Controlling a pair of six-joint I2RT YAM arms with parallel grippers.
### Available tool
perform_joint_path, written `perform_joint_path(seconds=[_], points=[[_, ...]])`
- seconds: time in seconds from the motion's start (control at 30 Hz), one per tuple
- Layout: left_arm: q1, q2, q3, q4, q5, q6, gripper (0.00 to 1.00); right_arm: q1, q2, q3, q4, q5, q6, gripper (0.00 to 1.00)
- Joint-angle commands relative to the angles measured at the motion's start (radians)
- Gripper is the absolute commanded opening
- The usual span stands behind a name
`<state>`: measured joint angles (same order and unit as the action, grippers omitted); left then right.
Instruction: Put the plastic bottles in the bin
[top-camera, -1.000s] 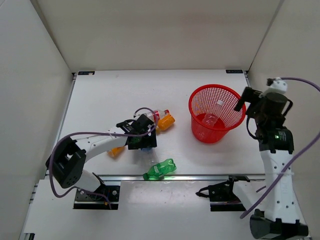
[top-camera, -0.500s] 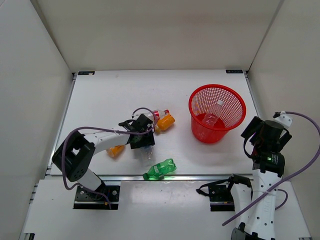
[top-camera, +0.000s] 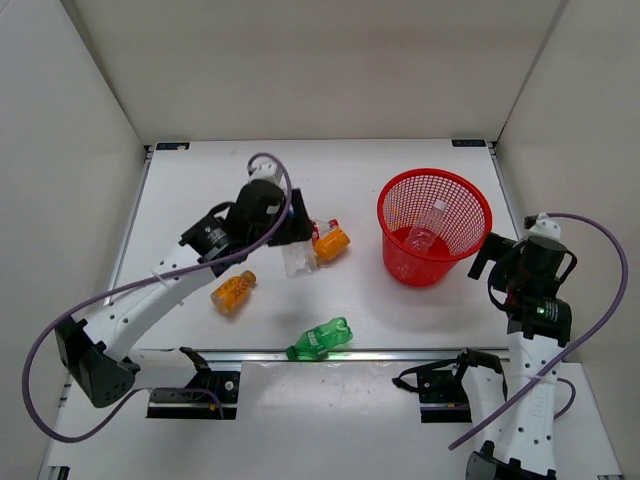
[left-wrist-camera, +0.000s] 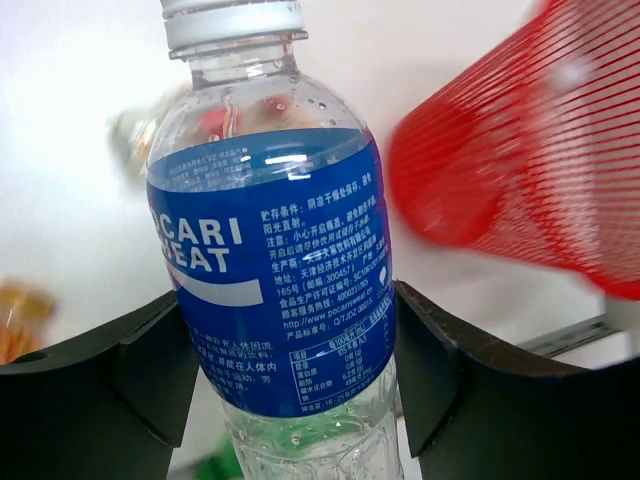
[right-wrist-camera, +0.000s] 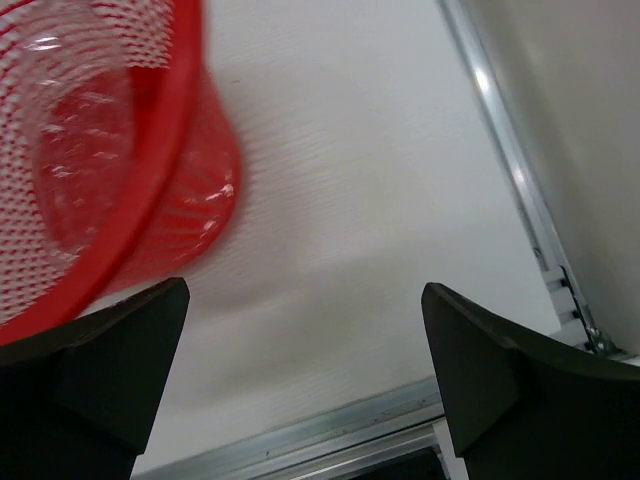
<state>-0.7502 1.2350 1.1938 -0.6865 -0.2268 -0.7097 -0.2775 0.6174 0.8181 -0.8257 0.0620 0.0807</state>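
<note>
Bottles update: one clear bottle (top-camera: 424, 236) is down in the bin (top-camera: 386, 214). My left pincer (left-wrist-camera: 295, 375) is pinching the blue-label bottle (left-wrist-camera: 265, 250), bin at its 3 o'clock. Two orange bottles (top-camera: 232, 292) and the green bottle (top-camera: 320, 340) lie on the table (top-camera: 200, 190); right pincer (right-wrist-camera: 300, 360) spread, empty.

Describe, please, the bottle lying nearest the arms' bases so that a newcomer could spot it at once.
From the red mesh bin, look left toward the table's near edge. A bottle lies on its side by the metal rail. It alone is green, unlike the orange bottle to its left.
</note>
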Motion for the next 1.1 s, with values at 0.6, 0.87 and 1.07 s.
perform_joint_path(seconds=[0.6, 0.87, 1.07], points=[[-0.253, 0.935, 1.179, 0.197, 0.101, 0.288, 0.73, 0.34, 0.085, 0.171, -0.282, -0.375, -0.002, 0.99], [-0.285, 0.876, 1.184, 0.16, 0.113, 0.34, 0.98, 0.656, 0.059, 0.15, -0.314, -0.337, 0.077, 0.98], [-0.281, 0.652, 0.991, 0.003, 0.005, 0.385, 0.99, 1.004, 0.08, 0.064, -0.183, -0.353, 0.232, 0.99]])
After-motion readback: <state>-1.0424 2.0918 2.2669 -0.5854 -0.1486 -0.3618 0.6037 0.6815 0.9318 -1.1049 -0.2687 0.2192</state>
